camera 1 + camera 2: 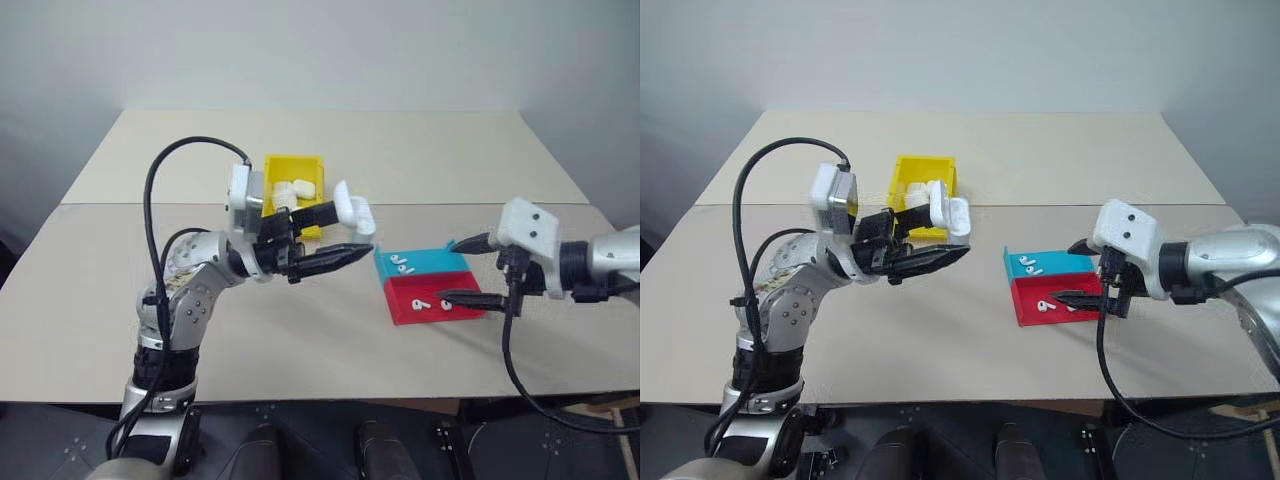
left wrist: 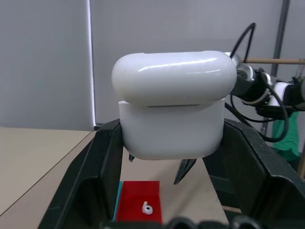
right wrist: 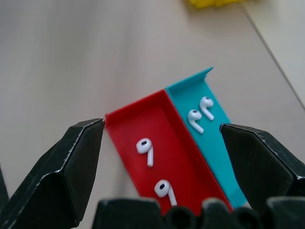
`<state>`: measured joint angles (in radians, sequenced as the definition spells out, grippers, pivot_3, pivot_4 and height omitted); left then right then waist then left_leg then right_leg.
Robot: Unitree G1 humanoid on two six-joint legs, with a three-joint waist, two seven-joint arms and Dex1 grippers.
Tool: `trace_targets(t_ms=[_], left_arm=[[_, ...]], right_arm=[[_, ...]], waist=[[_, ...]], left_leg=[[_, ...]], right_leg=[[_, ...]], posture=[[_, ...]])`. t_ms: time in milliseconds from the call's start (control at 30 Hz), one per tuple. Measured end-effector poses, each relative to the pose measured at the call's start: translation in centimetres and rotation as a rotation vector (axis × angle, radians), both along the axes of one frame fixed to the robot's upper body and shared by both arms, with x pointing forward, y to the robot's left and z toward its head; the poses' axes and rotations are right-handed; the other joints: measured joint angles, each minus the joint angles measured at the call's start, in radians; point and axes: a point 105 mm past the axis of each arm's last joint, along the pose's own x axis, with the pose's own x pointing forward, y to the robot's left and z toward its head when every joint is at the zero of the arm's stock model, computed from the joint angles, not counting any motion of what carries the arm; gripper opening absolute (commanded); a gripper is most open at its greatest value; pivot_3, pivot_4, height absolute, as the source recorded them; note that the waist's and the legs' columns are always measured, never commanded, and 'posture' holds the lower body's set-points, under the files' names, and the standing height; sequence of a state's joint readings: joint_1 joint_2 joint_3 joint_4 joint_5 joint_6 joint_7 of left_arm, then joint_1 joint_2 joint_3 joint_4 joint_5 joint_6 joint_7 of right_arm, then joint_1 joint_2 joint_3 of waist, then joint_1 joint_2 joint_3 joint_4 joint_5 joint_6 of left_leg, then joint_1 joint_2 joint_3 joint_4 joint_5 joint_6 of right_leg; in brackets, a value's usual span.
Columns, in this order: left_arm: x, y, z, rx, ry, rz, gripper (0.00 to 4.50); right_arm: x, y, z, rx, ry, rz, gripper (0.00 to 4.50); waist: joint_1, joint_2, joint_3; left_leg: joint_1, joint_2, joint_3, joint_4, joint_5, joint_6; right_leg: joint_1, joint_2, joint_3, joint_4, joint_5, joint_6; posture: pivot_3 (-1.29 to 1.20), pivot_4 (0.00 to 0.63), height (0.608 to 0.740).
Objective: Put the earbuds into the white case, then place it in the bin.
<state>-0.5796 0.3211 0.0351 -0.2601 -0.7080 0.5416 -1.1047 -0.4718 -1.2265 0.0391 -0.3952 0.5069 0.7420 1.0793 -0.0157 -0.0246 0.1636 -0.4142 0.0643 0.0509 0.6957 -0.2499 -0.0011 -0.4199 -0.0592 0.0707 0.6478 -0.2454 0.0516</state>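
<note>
Fingers of the left gripper [image 1: 345,232] were clamped on the white case [image 1: 354,210], lid up, held aloft between yellow bin [image 1: 293,172] and trays, ready for loading. Right gripper [image 3: 162,143] gaped wide above the earbuds [image 3: 145,149] in the red tray [image 3: 143,125], apparently lining up a pick.

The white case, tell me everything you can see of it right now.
The white case is glossy, rounded plastic in two parts: a domed lid over a squarer body, with a thin seam between them. The lid is up. It is held off the table between the left gripper's black fingers, which press on its two sides. Nothing else touches it.
</note>
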Motion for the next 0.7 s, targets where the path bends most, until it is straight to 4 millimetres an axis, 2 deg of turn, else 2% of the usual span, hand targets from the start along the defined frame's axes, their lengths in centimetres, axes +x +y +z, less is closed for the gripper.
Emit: trace_targets(t_ms=[100, 233, 333, 467, 700], left_arm=[[-0.5, -0.1, -0.1, -0.002, 0.005, -0.058, 2.78], [-1.1, 0.1, -0.3, -0.009, 0.010, -0.154, 2.78], [-0.8, 0.2, -0.4, -0.008, 0.006, -0.155, 2.78], [-0.6, 0.1, -0.5, -0.007, -0.005, -0.139, 2.78], [-0.6, 0.1, -0.4, 0.006, -0.020, -0.095, 2.78]], right_arm=[[0.7, 0.6, -0.9, -0.081, 0.074, 0.030, 3.93], [2.3, 1.3, -3.4, -0.134, 0.162, 0.026, 2.64], [3.6, 1.1, -5.0, -0.184, 0.210, -0.012, 2.64], [4.5, 1.0, -5.1, -0.227, 0.225, -0.032, 2.64], [4.4, 1.2, -6.2, -0.274, 0.275, -0.013, 2.64]], waist=[[0.000, 0.000, 0.000], [0.001, 0.000, 0.000], [0.003, 0.000, 0.000], [0.004, 0.000, 0.000], [0.004, 0.000, 0.000]], left_leg=[[0.000, 0.000, 0.000, 0.000, 0.000, 0.000], [-0.001, 0.000, 0.001, 0.000, 0.000, 0.000], [-0.002, 0.000, 0.001, 0.000, 0.000, 0.000], [-0.002, 0.000, 0.001, 0.000, 0.000, 0.000], [-0.002, 0.000, 0.001, 0.000, 0.000, 0.000]], right_leg=[[0.000, 0.000, 0.000, 0.000, 0.000, 0.000], [-0.001, 0.000, 0.000, 0.000, 0.000, 0.000], [-0.002, 0.000, 0.000, 0.000, 0.000, 0.000], [-0.002, 0.000, 0.000, -0.001, 0.000, 0.000], [-0.002, 0.000, 0.000, -0.001, 0.000, 0.000]], posture=[[0.00, 0.150, 0.740], [0.00, 0.150, 0.740], [0.00, 0.150, 0.740], [0.00, 0.150, 0.740], [0.00, 0.150, 0.740]])
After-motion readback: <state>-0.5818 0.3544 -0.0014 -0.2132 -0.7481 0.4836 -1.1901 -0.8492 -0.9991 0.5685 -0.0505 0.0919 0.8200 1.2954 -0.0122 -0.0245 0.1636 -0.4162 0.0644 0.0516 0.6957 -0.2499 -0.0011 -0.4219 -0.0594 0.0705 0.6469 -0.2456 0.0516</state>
